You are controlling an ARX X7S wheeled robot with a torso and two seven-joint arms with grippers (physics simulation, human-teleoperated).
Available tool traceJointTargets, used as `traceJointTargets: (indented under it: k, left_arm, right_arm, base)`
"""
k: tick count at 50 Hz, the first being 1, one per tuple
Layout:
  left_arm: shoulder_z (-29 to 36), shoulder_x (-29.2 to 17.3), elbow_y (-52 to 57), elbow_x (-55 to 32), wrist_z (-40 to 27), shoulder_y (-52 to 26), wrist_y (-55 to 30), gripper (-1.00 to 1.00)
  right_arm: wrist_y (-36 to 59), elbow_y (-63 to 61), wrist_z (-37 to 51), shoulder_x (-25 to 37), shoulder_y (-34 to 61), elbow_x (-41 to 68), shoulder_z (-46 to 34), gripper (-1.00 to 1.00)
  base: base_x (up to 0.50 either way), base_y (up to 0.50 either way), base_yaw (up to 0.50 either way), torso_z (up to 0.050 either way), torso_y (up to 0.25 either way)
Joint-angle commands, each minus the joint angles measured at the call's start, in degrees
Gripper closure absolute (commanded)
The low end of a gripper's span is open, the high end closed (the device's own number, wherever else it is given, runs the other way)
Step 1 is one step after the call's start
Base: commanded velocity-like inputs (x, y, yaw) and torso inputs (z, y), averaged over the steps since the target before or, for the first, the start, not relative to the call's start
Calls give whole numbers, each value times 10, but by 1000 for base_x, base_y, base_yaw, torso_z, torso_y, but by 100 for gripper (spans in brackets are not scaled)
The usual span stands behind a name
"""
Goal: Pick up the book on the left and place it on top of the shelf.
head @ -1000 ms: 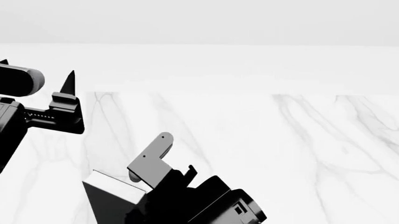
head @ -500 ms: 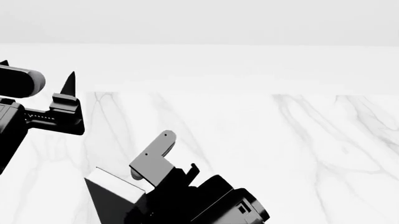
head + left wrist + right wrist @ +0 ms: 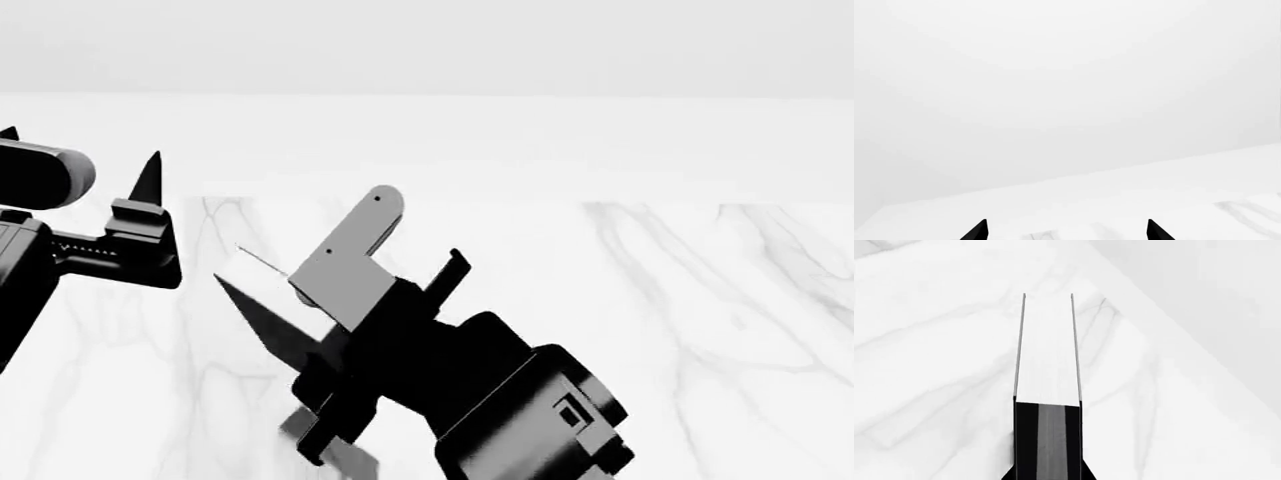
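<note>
The book [image 3: 276, 322], slim with a black cover and white page edges, hangs in my right gripper [image 3: 340, 285] above the white marble top [image 3: 641, 300]. In the right wrist view the book [image 3: 1047, 355] shows edge-on, its white pages between two thin dark covers, and the right gripper [image 3: 1047, 407] is shut on its near end. My left gripper [image 3: 78, 150] is open and empty at the far left, and in the left wrist view it [image 3: 1066, 232] shows only two black fingertips [image 3: 978, 231] over the marble. The shelf is in view along the back, behind the marble.
The marble top [image 3: 1247, 210] ends at a far edge against the plain white shelf, with the wall behind that. No other objects show.
My right gripper has lifted the book up off the marble and carried it away from me, and the book has turned nearly edge-on. The left arm has not moved.
</note>
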Motion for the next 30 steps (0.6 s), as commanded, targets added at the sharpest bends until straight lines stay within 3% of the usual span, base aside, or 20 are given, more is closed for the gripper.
traceJointTargets:
  k: [1,15,27,30]
  left_arm:
    - [0,-1,2,-3,-2,0,-1,-100]
    - [4,-1,1,-5,-4,-5,-1,-100]
    - [5,-2,1,-7,-6,-7,-2,-100]
    - [5,-3,3,-8,-7,-8,-4,-100]
  right_arm:
    - [-30,-79,159,43,25,-171,-68,100]
    - [-7,-110,236,77,68,-296,-133,100]
    - [-54,117,333,36,133,-398,-198,100]
    - [-87,237,368,6,160,-411,-208,100]
  base:
    - [0,0,0,0,0]
    - [0,0,0,0,1]
    - [0,0,0,0,1]
    - [0,0,0,0,4]
